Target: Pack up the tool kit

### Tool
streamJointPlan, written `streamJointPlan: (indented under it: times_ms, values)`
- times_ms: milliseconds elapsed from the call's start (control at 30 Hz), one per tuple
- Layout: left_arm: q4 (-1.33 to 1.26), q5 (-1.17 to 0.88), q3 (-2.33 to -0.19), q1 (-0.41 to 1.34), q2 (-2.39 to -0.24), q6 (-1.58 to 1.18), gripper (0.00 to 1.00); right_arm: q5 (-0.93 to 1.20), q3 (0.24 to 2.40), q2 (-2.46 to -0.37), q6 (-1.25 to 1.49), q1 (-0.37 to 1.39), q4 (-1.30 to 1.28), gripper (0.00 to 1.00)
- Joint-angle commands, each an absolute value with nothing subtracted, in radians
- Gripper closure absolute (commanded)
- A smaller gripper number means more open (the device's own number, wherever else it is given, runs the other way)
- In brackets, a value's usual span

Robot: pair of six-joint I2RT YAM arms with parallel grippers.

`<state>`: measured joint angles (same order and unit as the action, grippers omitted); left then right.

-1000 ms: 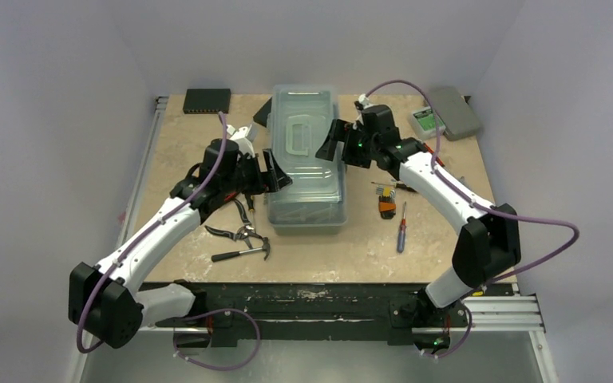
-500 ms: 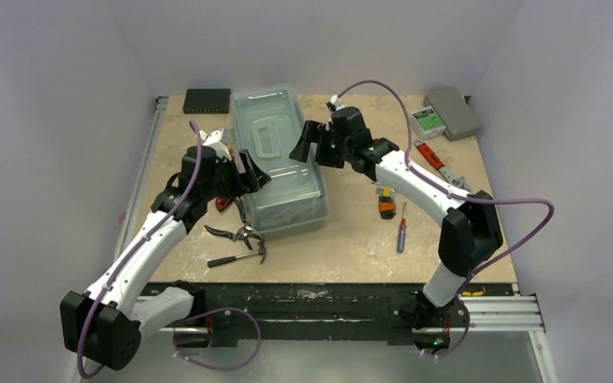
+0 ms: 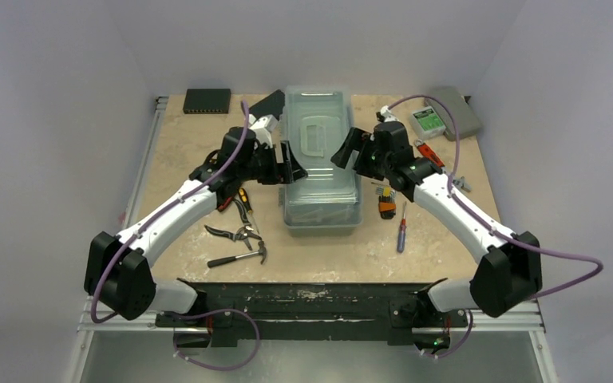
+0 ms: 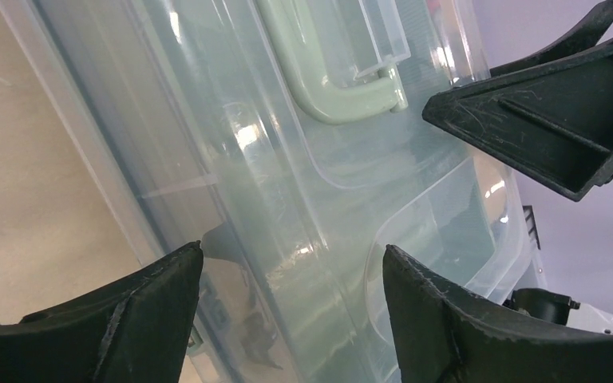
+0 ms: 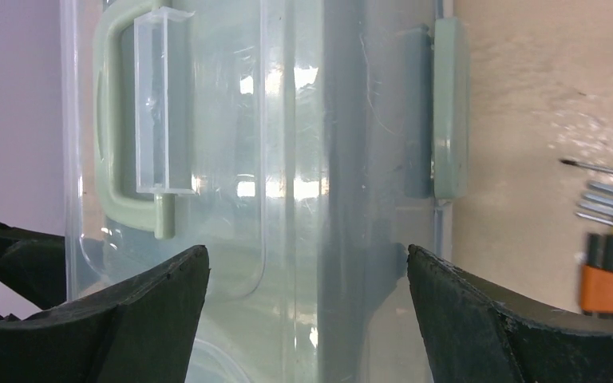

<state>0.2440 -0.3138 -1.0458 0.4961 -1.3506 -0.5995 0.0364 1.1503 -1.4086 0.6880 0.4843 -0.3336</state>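
Observation:
The sage-green toolbox (image 3: pixel 319 171) with its translucent lid and top handle (image 3: pixel 316 137) stands closed at the table's middle. My left gripper (image 3: pixel 291 163) is open at its left edge, one finger beside the wall and one over the lid (image 4: pixel 291 251). My right gripper (image 3: pixel 345 150) is open at the right edge, straddling the lid's rim (image 5: pixel 307 251). The handle (image 4: pixel 327 88) and a side latch (image 5: pixel 449 104) show in the wrist views. Loose tools lie around: pruners (image 3: pixel 238 233), a hammer (image 3: pixel 239 254), a screwdriver (image 3: pixel 401 230), an orange bit set (image 3: pixel 387 206), a red knife (image 3: pixel 429 152).
A flat black box (image 3: pixel 206 100) sits at the back left and another (image 3: pixel 267 104) beside the toolbox. A grey case (image 3: pixel 456 112) and a small green-white box (image 3: pixel 426 120) sit at the back right. A yellow-handled screwdriver lies under my left arm.
The toolbox slid left and turned, then moved back right and now stands straight. Both arms swung with it, their open grippers staying at its sides.

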Motion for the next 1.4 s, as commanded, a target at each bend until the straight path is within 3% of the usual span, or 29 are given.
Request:
streamJointPlan:
  times_ms: [0, 233, 500, 600, 800, 1100, 1367]
  values:
    - [0.246, -0.424, -1.05, 0.594, -1.425, -0.594, 0.23, 0.149, 1.051, -1.345, 0.663, 0.512, -0.524, 0.11]
    - [0.363, -0.303, -1.06, 0.58, -1.365, -0.569, 0.22, 0.224, 0.943, -1.284, 0.721, 0.525, -0.461, 0.12]
    - [0.383, -0.34, -1.077, 0.484, -1.332, -0.579, 0.21, 0.148, 0.982, -1.258, 0.715, 0.568, -0.496, 0.1]
    - [0.414, -0.327, -1.108, 0.456, -1.309, -0.571, 0.17, 0.113, 1.038, -1.256, 0.688, 0.55, -0.534, 0.02]
    - [0.484, -0.271, -1.183, 0.415, -1.29, -0.559, 0.08, 0.23, 1.123, -1.262, 0.61, 0.403, -0.517, 0.01]
    - [0.494, -0.224, -1.311, 0.416, -1.399, -0.569, 0.03, 0.368, 1.032, -1.244, 0.646, 0.178, -0.324, 0.01]
    - [0.523, -0.208, -1.406, 0.463, -1.549, -0.55, 0.01, 0.576, 0.786, -1.192, 0.773, 0.057, 0.149, 0.03]
